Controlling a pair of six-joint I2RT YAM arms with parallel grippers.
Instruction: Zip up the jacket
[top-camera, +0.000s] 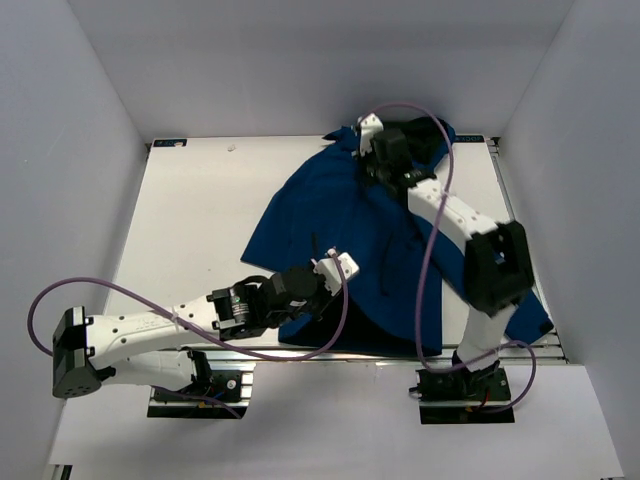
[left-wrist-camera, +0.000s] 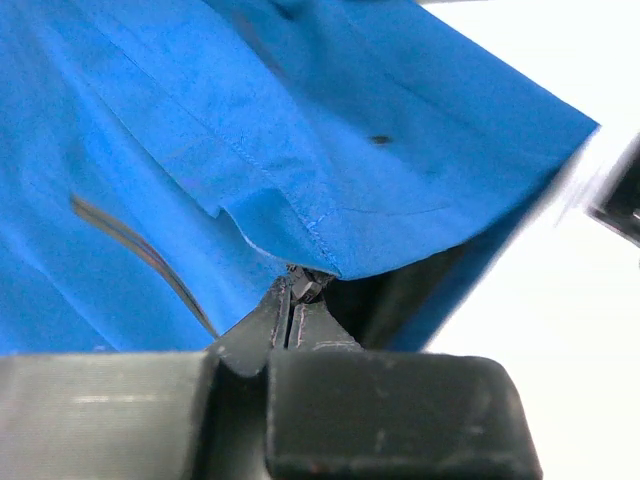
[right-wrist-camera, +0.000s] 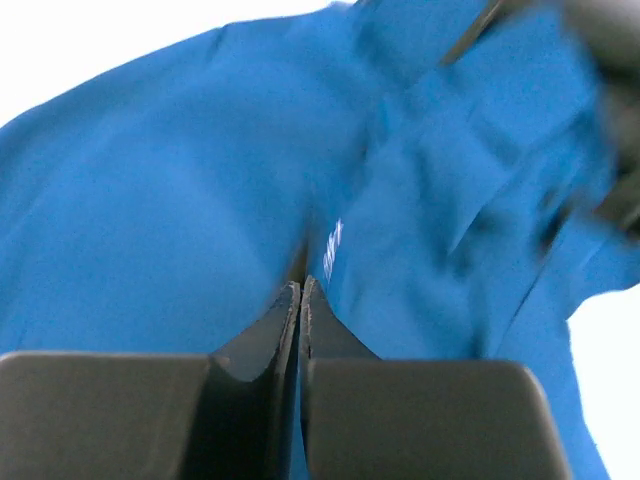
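The royal-blue jacket (top-camera: 340, 215) lies spread on the table from the far right toward the near edge. My left gripper (top-camera: 333, 268) sits at the jacket's near hem. In the left wrist view the left gripper (left-wrist-camera: 297, 290) is shut on a small dark zipper piece (left-wrist-camera: 305, 285) under the hem's stitched corner, and black lining (left-wrist-camera: 400, 295) shows beneath. My right gripper (top-camera: 372, 152) is at the jacket's far end near the collar. In the right wrist view the right gripper (right-wrist-camera: 301, 285) is shut at a dark crease of the blue fabric (right-wrist-camera: 180, 230), which is blurred.
The white table (top-camera: 190, 220) lies to the left of the jacket. White walls enclose the far side and both sides. Purple cables (top-camera: 430, 250) loop over the jacket and by the left arm. A jacket sleeve (top-camera: 535, 320) hangs by the table's right near corner.
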